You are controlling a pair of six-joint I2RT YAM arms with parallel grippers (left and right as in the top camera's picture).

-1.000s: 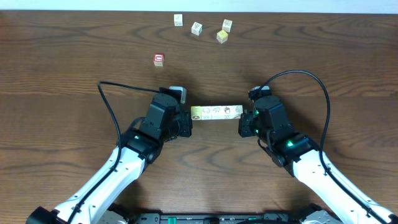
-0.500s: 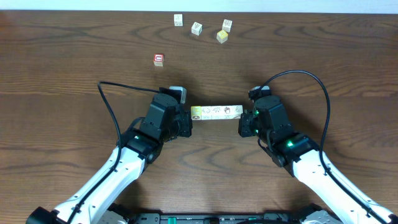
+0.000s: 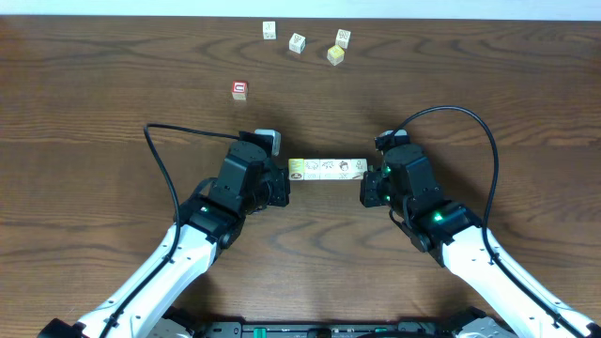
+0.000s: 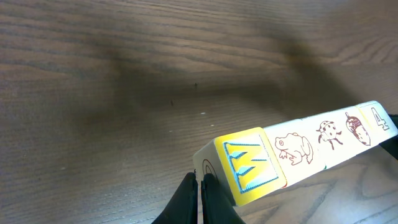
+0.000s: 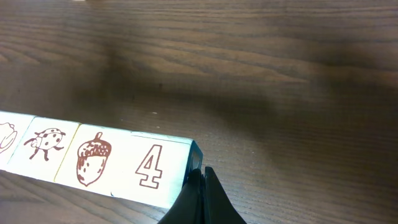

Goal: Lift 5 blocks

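Our left fingers (image 4: 205,193) and right fingers (image 5: 202,186) stayed clenched shut, each pressing one end of the row of five blocks (image 3: 327,169). Nothing had moved, so we think the squeeze held.

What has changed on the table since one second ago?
Only the cable of the left arm drifted slightly leftward. The row of blocks stays pressed end to end between the shut left gripper and right gripper. The loose cubes have not moved.
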